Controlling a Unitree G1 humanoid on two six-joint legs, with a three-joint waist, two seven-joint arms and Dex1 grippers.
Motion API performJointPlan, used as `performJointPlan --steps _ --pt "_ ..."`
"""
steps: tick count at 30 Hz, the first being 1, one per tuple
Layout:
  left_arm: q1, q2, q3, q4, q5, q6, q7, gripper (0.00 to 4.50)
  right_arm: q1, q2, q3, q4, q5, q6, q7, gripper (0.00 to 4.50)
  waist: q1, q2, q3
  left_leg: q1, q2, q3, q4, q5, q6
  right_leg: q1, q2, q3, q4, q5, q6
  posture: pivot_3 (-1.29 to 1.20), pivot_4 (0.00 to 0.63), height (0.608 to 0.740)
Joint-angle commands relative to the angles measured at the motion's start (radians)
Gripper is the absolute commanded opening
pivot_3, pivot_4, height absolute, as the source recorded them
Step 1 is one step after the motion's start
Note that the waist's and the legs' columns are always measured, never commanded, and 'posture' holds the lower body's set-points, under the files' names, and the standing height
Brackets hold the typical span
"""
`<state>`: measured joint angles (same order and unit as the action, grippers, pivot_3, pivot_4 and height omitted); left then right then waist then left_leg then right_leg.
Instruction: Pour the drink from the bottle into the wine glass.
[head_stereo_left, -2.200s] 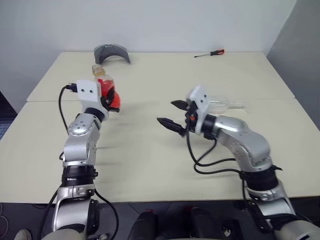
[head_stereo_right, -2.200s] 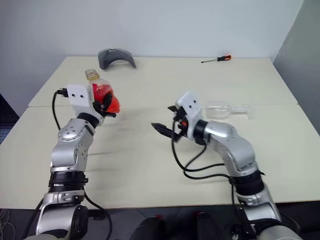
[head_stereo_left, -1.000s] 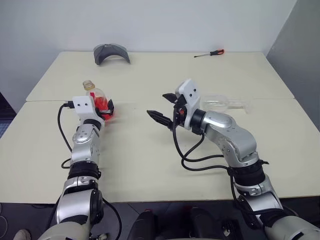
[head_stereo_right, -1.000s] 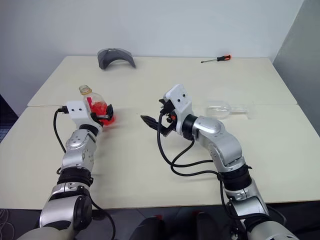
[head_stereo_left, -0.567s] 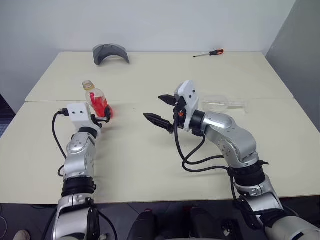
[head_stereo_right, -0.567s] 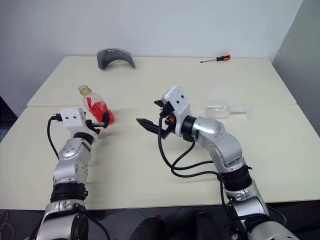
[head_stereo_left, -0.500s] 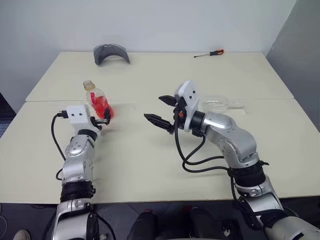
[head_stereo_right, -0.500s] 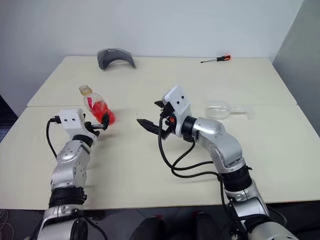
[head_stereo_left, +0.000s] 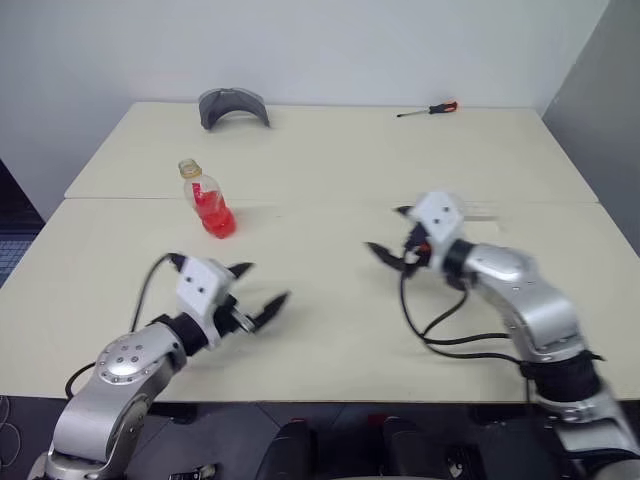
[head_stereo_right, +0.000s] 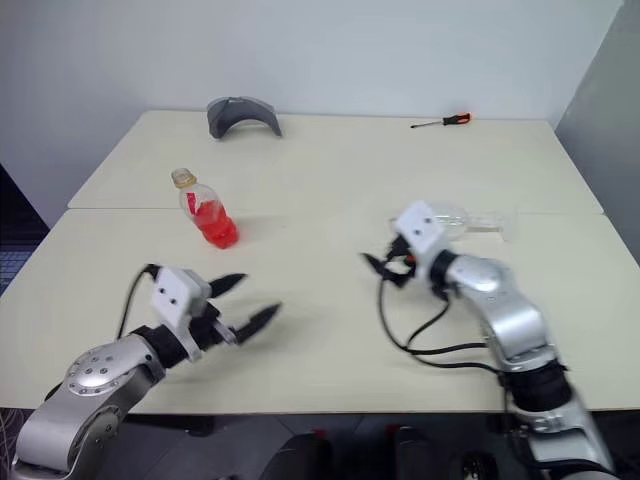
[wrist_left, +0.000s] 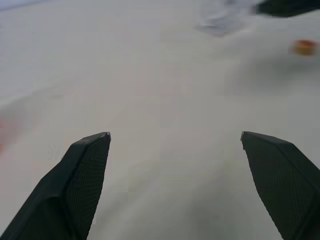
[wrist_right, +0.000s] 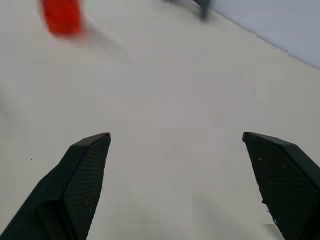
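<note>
Small clear plastic bottle (head_stereo_left: 205, 203) with a yellowish cap and a rounded body stands upright on the cream table (head_stereo_left: 320, 290), left-centre, nothing touching it. Translucent red-pink drink (head_stereo_left: 213, 215) fills its lower body.

Clear stemmed wine glass (head_stereo_right: 462, 221) lies on its side on the right half of the table, bowl toward centre, stem pointing to the right edge. Partly hidden behind the right wrist block in both eye views; the stem and part of the bowl show past it.

Left gripper (head_stereo_left: 262, 290): two black fingers spread wide, empty, hanging over bare table near the front edge, pointing toward centre-right. Well apart from the bottle, which sits further back. Left wrist view shows both fingertips (wrist_left: 85, 170) far apart with plain tabletop between them.

Right gripper (head_stereo_left: 388, 240): fingers also wide apart, holding nothing, pointing toward table centre. It sits just in front of the glass bowl; cannot tell whether the wrist block touches the glass. Right wrist view: fingertips (wrist_right: 82, 172) spread, bare table between, the bottle as a red blur far ahead.

Grey curved plastic piece (head_stereo_left: 232, 104) at the back left edge. Red-handled screwdriver (head_stereo_left: 428, 109) at the back right.
</note>
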<state>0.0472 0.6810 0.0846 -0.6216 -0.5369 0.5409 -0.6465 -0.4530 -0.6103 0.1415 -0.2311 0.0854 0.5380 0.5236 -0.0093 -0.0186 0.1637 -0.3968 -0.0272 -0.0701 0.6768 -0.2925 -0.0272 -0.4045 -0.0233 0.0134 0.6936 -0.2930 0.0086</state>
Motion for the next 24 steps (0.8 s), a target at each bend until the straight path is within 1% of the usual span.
performJointPlan --steps 1,3,7,10,12,15,17,20,24 --pt "-0.113 0.028 -0.05 0.012 -0.055 0.006 -0.123 4.48 0.011 -0.089 -0.014 0.097 -0.122 -0.211 -0.01 4.5 -0.001 0.001 0.0 0.001 0.001 0.001 0.0 0.0 0.0 0.0 0.001 0.0 0.001 0.0 0.0 0.0 0.15 0.74" --pt "-0.183 0.029 -0.086 0.049 -0.05 -0.002 -0.168 4.48 0.008 -0.121 -0.018 0.185 -0.165 -0.291 -0.019 4.5 -0.008 0.001 0.0 0.002 0.003 0.002 -0.001 0.0 0.0 0.0 0.003 0.001 0.002 0.0 0.0 0.0 0.15 0.74" --pt "-0.308 0.011 -0.137 0.17 -0.004 -0.046 -0.229 4.48 -0.052 -0.161 0.018 0.374 -0.288 -0.458 -0.059 4.5 -0.023 0.001 0.0 0.002 0.003 0.004 -0.001 0.0 0.0 0.0 0.003 0.002 0.003 0.0 -0.001 0.0 0.15 0.74" --pt "-0.371 -0.007 -0.164 0.25 0.032 -0.082 -0.256 4.48 -0.118 -0.151 0.046 0.501 -0.354 -0.541 -0.087 4.5 -0.026 0.001 0.001 0.002 0.004 0.006 -0.001 0.0 0.0 -0.001 0.003 0.004 0.003 0.0 -0.001 0.0 0.15 0.74" --pt "-0.399 -0.022 -0.174 0.285 0.047 -0.097 -0.262 4.48 -0.154 -0.132 0.048 0.573 -0.37 -0.574 -0.105 4.5 -0.025 0.001 0.001 0.002 0.004 0.007 -0.001 0.0 0.0 -0.001 0.003 0.004 0.003 0.0 -0.001 0.0 0.15 0.74" --pt "-0.454 -0.06 -0.192 0.345 0.073 -0.114 -0.262 4.48 -0.241 -0.12 0.103 0.761 -0.46 -0.684 -0.162 4.5 -0.023 0.001 0.001 0.002 0.004 0.007 0.0 0.0 0.0 0.0 0.003 0.004 0.003 0.0 -0.001 0.0 0.15 0.74" --pt "-0.465 -0.079 -0.2 0.354 0.083 -0.115 -0.259 4.48 -0.311 -0.115 0.149 0.886 -0.526 -0.749 -0.202 4.5 -0.023 0.001 0.001 0.001 0.003 0.007 0.0 0.001 -0.001 0.0 0.002 0.004 0.003 0.0 0.0 0.0 0.15 0.74" --pt "-0.459 -0.093 -0.204 0.346 0.096 -0.115 -0.257 4.48 -0.388 -0.103 0.188 1.023 -0.581 -0.811 -0.242 4.5 -0.023 0.001 0.001 0.001 0.003 0.008 0.0 0.001 -0.002 -0.001 0.002 0.004 0.002 0.0 0.0 0.0 0.15 0.74" --pt "-0.442 -0.099 -0.2 0.323 0.1 -0.107 -0.253 4.48 -0.452 -0.089 0.221 1.159 -0.627 -0.86 -0.271 4.5 -0.023 0.001 0.001 0.001 0.003 0.008 0.0 0.002 -0.003 -0.001 0.002 0.004 0.002 0.0 0.0 0.0 0.15 0.74"
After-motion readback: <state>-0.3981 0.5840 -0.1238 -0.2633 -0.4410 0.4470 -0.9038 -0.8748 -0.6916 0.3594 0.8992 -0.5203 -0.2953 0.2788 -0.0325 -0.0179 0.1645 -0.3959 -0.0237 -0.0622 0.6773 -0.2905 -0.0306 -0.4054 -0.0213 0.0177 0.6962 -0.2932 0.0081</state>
